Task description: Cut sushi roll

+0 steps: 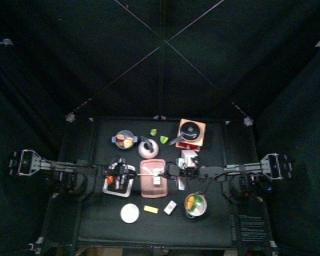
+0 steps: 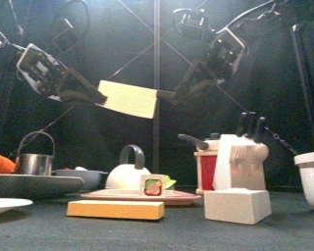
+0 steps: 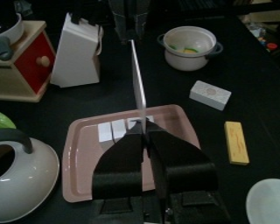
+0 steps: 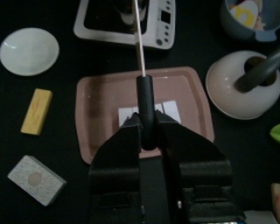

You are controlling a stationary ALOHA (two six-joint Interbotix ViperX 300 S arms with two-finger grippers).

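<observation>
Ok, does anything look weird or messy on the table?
Nothing looks spilled or broken. One odd thing: the knife hangs tilted in the air, gripped by both the left gripper and the right gripper, above the pink tray where the sushi roll lies.

Dim pen, lit from above, with small pools of brightness on pale things.

In the top view the black curtains (image 1: 49, 150) swallow nearly all light, and only the table's (image 1: 96, 215) contents catch any. The front view is murky and soft: the white knife block (image 2: 235, 162) glows, and the pale blade (image 2: 130, 98) above and left of it is evenly lit. In the left wrist view the pink tray (image 3: 90, 162) is clear while things beyond it blur slightly; the white bowl (image 3: 189, 45) glares. The right wrist view shows a faint sheen on the tray.
</observation>
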